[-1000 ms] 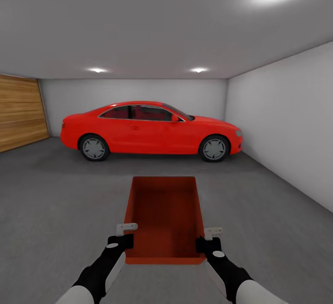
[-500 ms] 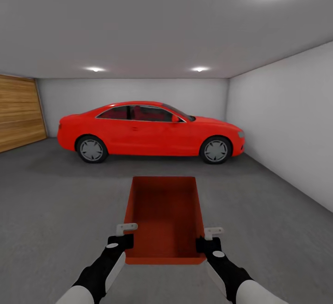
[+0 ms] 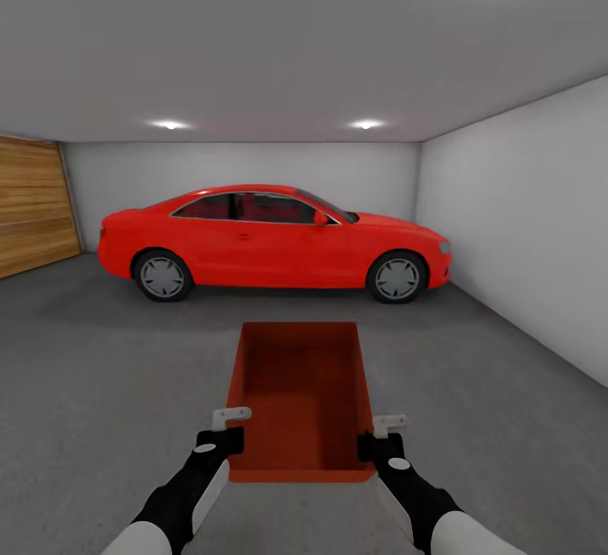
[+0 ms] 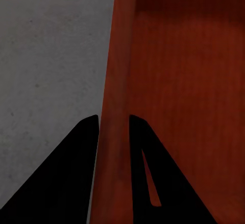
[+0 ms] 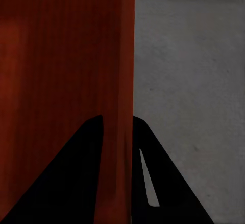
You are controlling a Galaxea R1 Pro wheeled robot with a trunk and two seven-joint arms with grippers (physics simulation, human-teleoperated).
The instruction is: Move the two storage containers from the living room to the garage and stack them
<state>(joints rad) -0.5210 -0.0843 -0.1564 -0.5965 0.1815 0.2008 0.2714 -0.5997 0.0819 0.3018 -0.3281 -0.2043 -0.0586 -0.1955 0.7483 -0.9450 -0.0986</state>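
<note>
The red-orange bin (image 3: 301,399) hangs above the dark grey floor (image 3: 101,369) of the garage, straight ahead at 12 o'clock, held between both arms. The left hand (image 3: 230,427) pinches the bin's left wall near its near corner, one finger inside and one outside; the right hand (image 3: 377,435) pinches the right wall the same way. Beyond the bin, still at 12 o'clock, a red car (image 3: 272,242) stands side-on by the back wall. A wood-plank garage door (image 3: 34,204) lies at about 10 o'clock
</note>
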